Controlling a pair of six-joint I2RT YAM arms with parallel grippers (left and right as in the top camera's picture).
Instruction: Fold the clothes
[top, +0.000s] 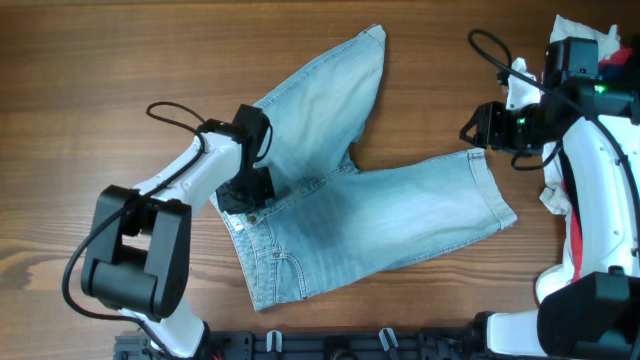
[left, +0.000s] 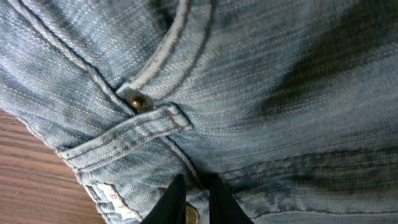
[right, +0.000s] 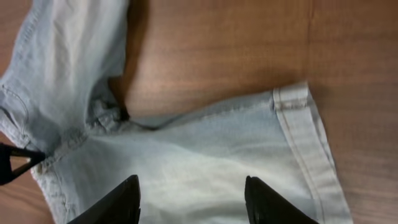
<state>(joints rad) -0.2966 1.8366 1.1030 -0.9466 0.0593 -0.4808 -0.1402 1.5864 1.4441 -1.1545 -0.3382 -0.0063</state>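
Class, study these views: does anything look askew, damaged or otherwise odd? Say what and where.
The shorts lie askew: their legs splay apart in a V, one leg angled toward the far edge, the other pointing right. A heap of clothes sits crumpled at far right. No damage shows.

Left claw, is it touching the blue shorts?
Touching. The left wrist view shows the left claw with its tips pinched into the denim of the shorts near the waistband, with a small gap between the tips.
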